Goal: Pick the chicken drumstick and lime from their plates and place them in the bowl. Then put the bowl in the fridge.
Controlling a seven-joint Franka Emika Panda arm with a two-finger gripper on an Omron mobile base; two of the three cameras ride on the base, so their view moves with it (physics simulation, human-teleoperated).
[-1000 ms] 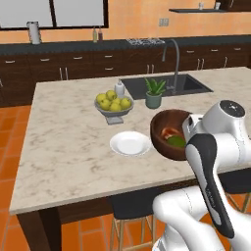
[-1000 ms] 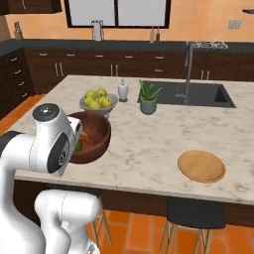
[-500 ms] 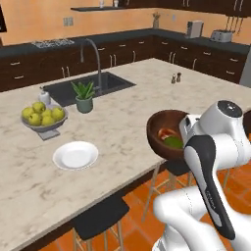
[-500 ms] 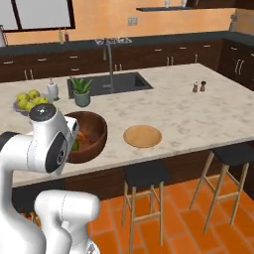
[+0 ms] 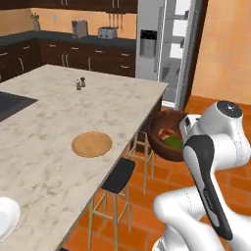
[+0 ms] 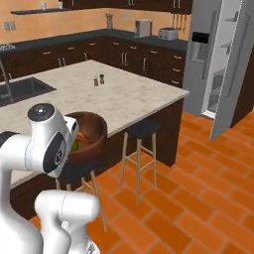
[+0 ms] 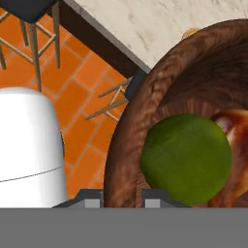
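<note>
Hand (image 7: 119, 196) clamped on bowl (image 5: 166, 135) rim, lime (image 7: 186, 157) and drumstick (image 7: 237, 145) inside. Keep bowl level toward open fridge (image 5: 171, 49), clear of tabletop (image 5: 73, 112) corner.

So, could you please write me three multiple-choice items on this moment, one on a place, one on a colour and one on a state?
1. Where is the lime?
A. On the wooden plate
B. In the brown bowl, beside the drumstick
C. On a stool

2. What colour is the floor?
A. Grey
B. White
C. Orange

3. How does the fridge stand?
A. With a door open
B. Fully closed
C. Lying on its side

Answers:
1 B: the hand view shows the lime inside the bowl, next to the drumstick.
2 C: orange tiles show under the stools.
3 A: the right base view shows a door swung out and white shelves inside.

The gripper is shut on the bowl's rim; the wooden plate lies bare on the counter.
</note>
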